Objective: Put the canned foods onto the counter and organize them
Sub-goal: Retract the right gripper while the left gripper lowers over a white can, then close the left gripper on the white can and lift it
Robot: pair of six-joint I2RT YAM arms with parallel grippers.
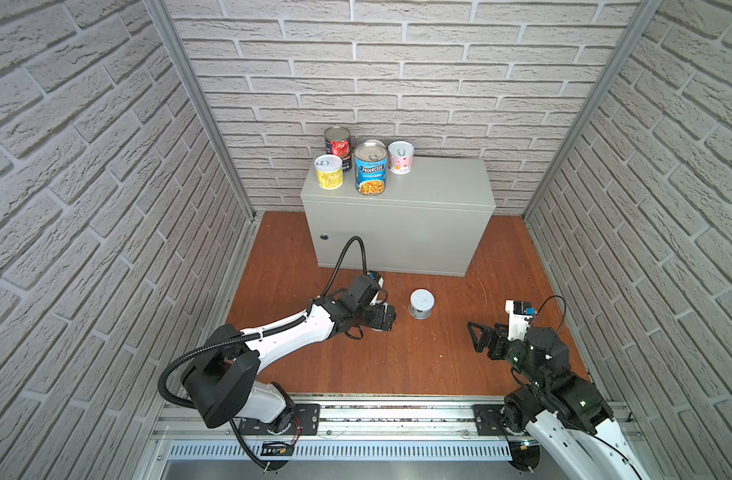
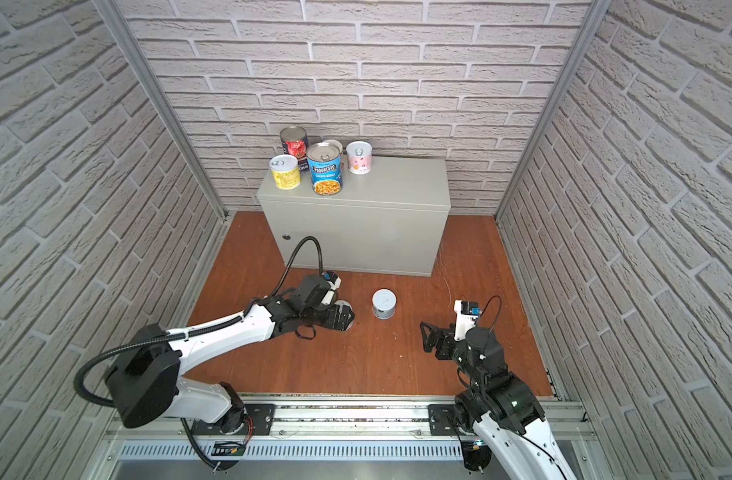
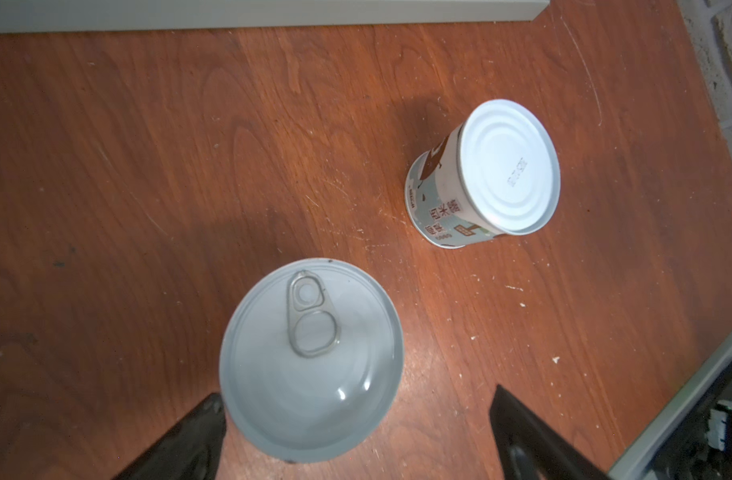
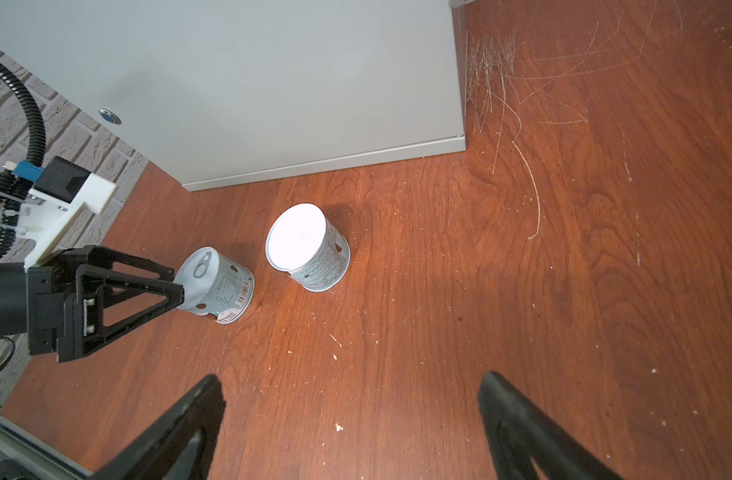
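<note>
On the left end of the counter (image 1: 439, 183) stand a red-tomato can (image 1: 338, 143), a short yellow can (image 1: 329, 171), the blue Progresso can (image 1: 370, 168) and a pale pink can (image 1: 400, 157); another can behind the Progresso is mostly hidden. Two short pale cans stand on the wooden floor. My left gripper (image 3: 356, 390) is open and straddles the pull-tab can (image 3: 312, 361), which stands close to one finger (image 3: 189, 436). The other floor can (image 3: 489, 174) has a plain white top and stands free to its right (image 1: 421, 303). My right gripper (image 4: 349, 376) is open over bare floor.
The counter's front face (image 4: 272, 83) with its round lock (image 4: 109, 116) rises just behind the floor cans. Brick walls close the cell on three sides. A metal rail (image 1: 397, 415) carrying both arm bases runs along the front edge.
</note>
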